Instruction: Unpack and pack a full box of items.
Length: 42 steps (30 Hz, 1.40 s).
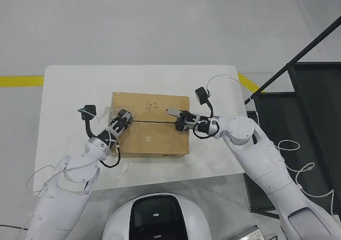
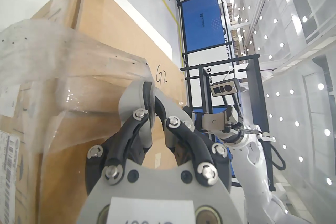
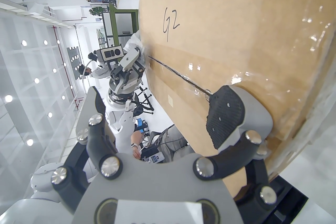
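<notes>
One cardboard box (image 1: 152,137) is sitting at the middle of one white table (image 1: 74,84), and two grippers are working at its opposite short ends. The box is brown and flat-topped. Its two top flaps are lying shut and meeting along one dark seam (image 1: 155,121) running end to end, with a handwritten mark on the far flap. One strip of clear tape (image 2: 52,51) is standing up, crinkled, off the box's left end. The left gripper (image 2: 152,99) is pinching that strip, its fingers drawn together at the seam's left end. The right gripper (image 3: 157,93) is gaping wide at the seam's right end. One ribbed pad (image 3: 225,114) is lying on the box top and the other finger is hanging clear of it.
</notes>
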### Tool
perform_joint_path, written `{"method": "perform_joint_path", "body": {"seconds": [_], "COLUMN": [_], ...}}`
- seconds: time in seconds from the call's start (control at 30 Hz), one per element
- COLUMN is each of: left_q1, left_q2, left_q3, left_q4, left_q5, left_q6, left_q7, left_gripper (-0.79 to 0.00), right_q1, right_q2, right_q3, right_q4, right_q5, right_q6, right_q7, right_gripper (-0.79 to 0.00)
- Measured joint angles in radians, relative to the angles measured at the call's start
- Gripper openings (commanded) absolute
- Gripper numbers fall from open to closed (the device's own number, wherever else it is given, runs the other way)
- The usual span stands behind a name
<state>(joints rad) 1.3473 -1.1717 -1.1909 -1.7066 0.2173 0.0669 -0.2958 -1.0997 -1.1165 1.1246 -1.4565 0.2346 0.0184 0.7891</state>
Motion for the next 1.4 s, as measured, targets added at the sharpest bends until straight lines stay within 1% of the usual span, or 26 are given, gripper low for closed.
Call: {"method": "perform_joint_path", "body": {"seconds": [0.23, 0.27, 0.3, 0.33, 0.43, 0.53, 0.77, 0.87, 1.07, 1.4], "left_q1": [0.002, 0.003, 0.003, 0.003, 0.004, 0.005, 0.001, -0.009, -0.043, -0.132], "left_q2": [-0.002, -0.002, -0.003, -0.003, -0.006, -0.009, -0.017, -0.023, -0.042, -0.081], "left_q3": [0.014, 0.016, 0.017, 0.018, 0.02, 0.018, 0.038, 0.06, 0.133, 0.239], "left_q4": [0.015, 0.017, 0.019, 0.021, 0.021, 0.008, -0.025, -0.028, 0.002, 0.09], "left_q5": [0.059, 0.069, 0.075, 0.08, 0.078, 0.062, 0.042, 0.042, 0.039, 0.016], "left_q6": [-0.018, -0.021, -0.023, -0.025, -0.027, -0.031, -0.053, -0.05, -0.055, -0.061], "left_q7": [0.0, 0.005, 0.01, 0.015, 0.022, 0.029, 0.038, 0.04, 0.053, 0.098], "left_gripper": [-0.785, -0.548, -0.135, 0.0, 0.0, 0.0, 0.0, 0.0, 0.0, 0.0], "right_q1": [0.0, -0.001, -0.003, -0.007, -0.034, -0.076, -0.226, -0.282, -0.349, -0.4], "right_q2": [-0.001, -0.001, -0.001, -0.001, 0.003, 0.013, 0.043, 0.049, 0.052, 0.055], "right_q3": [0.002, 0.004, 0.008, 0.013, 0.054, 0.122, 0.304, 0.352, 0.391, 0.434], "right_q4": [-0.001, -0.001, -0.002, -0.004, -0.012, -0.022, -0.072, -0.08, -0.073, -0.059], "right_q5": [0.004, 0.009, 0.012, 0.018, 0.07, 0.118, 0.165, 0.185, 0.217, 0.237], "right_q6": [0.005, 0.002, -0.003, -0.011, -0.05, -0.083, -0.116, -0.122, -0.143, -0.173], "right_q7": [0.002, -0.001, -0.007, -0.014, -0.026, -0.022, -0.038, -0.047, -0.05, -0.065], "right_gripper": [0.0, 0.0, 0.0, 0.0, 0.0, 0.0, 0.0, 0.0, 0.0, 0.0]}}
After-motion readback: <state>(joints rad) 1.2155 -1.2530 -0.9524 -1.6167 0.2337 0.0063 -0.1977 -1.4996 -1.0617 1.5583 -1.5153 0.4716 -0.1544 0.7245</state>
